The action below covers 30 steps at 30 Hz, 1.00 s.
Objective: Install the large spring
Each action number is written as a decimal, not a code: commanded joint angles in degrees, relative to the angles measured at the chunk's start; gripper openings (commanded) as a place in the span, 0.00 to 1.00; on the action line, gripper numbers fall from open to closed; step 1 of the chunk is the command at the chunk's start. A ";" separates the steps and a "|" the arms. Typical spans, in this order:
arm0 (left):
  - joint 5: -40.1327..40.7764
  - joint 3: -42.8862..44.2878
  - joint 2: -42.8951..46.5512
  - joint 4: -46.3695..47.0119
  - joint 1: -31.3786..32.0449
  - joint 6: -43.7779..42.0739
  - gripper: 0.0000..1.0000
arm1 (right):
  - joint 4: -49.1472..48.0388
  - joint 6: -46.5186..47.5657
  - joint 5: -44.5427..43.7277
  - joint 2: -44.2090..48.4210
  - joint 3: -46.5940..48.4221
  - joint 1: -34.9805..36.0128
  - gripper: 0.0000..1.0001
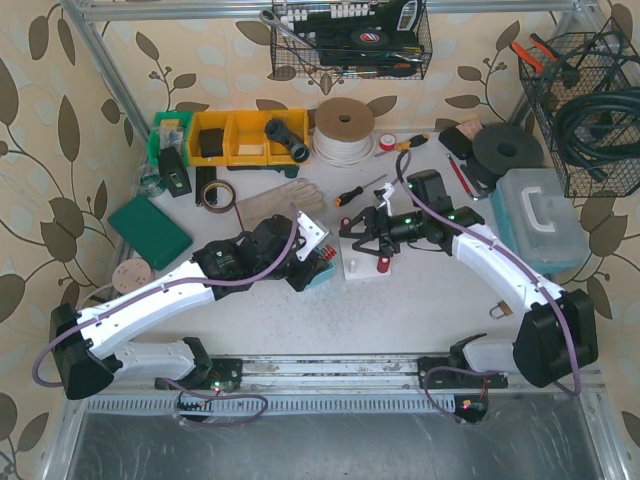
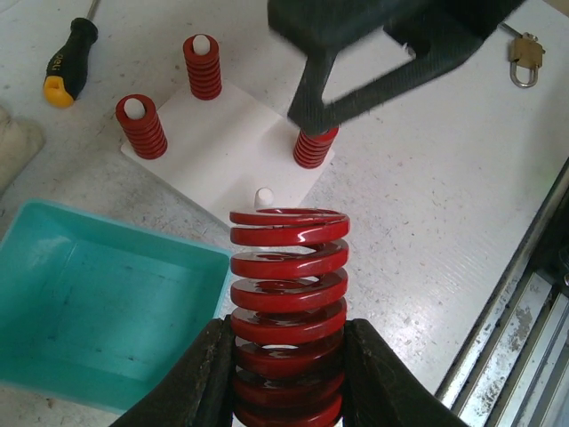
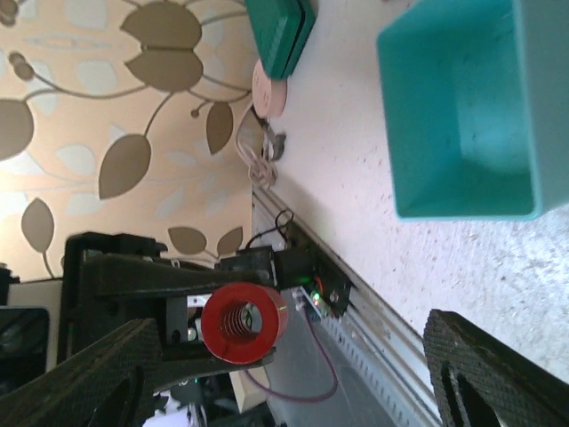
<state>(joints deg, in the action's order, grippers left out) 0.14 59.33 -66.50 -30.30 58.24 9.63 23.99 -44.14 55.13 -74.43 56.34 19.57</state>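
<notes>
Three springs (image 2: 140,126) already sit on the plate's (image 2: 222,151) pegs mid-tabletop, while the large spring (image 2: 287,294), clamped in the left fingers (image 2: 200,378), hangs high above the table, away from the last bare peg (image 2: 263,194), not yet seated; the right fingers (image 3: 98,374) gape wide, holding nothing.
</notes>
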 commanded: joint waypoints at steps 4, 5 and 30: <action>-0.02 -0.33 1.28 4.00 0.80 -1.15 0.00 | 1.01 1.21 3.19 -4.27 1.82 4.05 0.79; -0.13 -0.47 1.28 3.98 0.81 -1.16 0.00 | 0.74 1.33 2.91 -4.59 1.98 4.13 0.79; 0.31 -2.82 1.73 4.40 0.82 -0.92 0.00 | 6.89 10.19 7.14 -11.59 8.70 9.36 0.48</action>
<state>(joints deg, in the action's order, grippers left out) -0.10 56.18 -66.39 -28.40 58.59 9.23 29.21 -35.77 60.66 -85.56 63.24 28.75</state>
